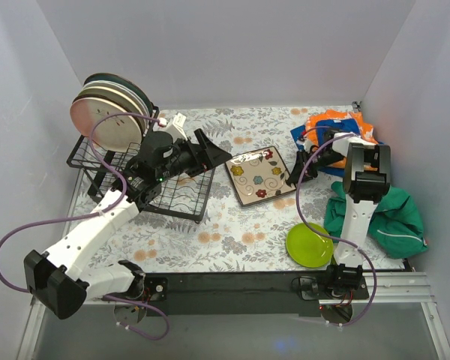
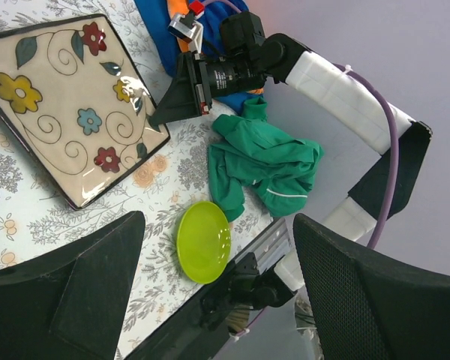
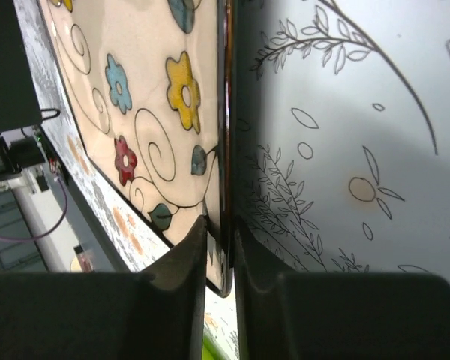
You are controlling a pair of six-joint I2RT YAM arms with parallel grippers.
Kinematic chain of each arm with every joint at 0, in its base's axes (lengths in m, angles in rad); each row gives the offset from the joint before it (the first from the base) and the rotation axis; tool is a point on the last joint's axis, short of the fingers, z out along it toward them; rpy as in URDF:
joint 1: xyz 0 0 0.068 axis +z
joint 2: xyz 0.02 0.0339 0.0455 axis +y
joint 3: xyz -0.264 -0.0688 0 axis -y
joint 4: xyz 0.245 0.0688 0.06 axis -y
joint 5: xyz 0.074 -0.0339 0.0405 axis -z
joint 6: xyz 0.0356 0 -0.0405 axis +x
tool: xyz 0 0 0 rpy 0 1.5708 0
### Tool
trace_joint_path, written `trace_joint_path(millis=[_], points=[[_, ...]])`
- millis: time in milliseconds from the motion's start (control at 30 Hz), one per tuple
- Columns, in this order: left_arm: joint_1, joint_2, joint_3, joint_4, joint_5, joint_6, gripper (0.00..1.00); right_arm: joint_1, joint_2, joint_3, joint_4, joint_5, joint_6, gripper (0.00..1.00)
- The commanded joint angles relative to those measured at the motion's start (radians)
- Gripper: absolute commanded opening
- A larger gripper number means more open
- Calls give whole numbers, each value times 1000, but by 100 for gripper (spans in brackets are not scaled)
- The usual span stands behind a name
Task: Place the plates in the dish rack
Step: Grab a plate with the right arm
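Note:
The black wire dish rack (image 1: 186, 199) stands at the left, with several round plates (image 1: 109, 112) upright at its back left end. A square cream plate with flowers (image 1: 259, 177) lies mid-table; it also shows in the left wrist view (image 2: 67, 105) and the right wrist view (image 3: 150, 97). My right gripper (image 1: 294, 177) (image 3: 220, 225) is shut on that plate's right edge. The lime green plate (image 1: 309, 244) (image 2: 203, 241) lies flat near the front right. My left gripper (image 1: 214, 154) (image 2: 219, 225) is open and empty above the rack's right end.
A green cloth (image 1: 382, 214) (image 2: 266, 161) lies at the right, close to the lime plate. An orange and blue cloth (image 1: 334, 126) sits at the back right. White walls enclose the table on three sides.

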Motion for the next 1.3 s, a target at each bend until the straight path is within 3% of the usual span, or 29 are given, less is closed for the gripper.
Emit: trace_joint_path(millis=[0, 33, 400, 433, 667, 767, 867, 1000, 1067, 1267], points=[[2, -46, -11, 15, 5, -15, 79, 4, 53, 74, -32, 159, -152, 25], [2, -48, -15, 15, 5, -17, 79, 4, 63, 94, -35, 152, -155, 34], [2, -42, -20, 15, 3, -20, 79, 42, 215, 336, -99, 102, -143, 44], [1, -36, -20, 13, 3, -18, 79, 45, 223, 344, -101, 97, -144, 51], [2, -16, -4, 4, 9, -17, 79, 96, 270, 420, -96, 76, -115, 51], [2, -9, -3, 4, 12, -20, 79, 111, 278, 436, -84, 103, -80, 49], [2, 1, 2, 4, 18, -29, 79, 114, 278, 437, -70, 120, -40, 40], [2, 20, 3, 4, 32, -46, 79, 102, 278, 431, -64, 87, -12, 9], [2, 20, -1, 4, 37, -57, 79, 82, 267, 418, -64, 16, -2, 1], [2, 4, -46, 7, 32, -96, 79, 2, 148, 335, -64, -177, -9, 1]])
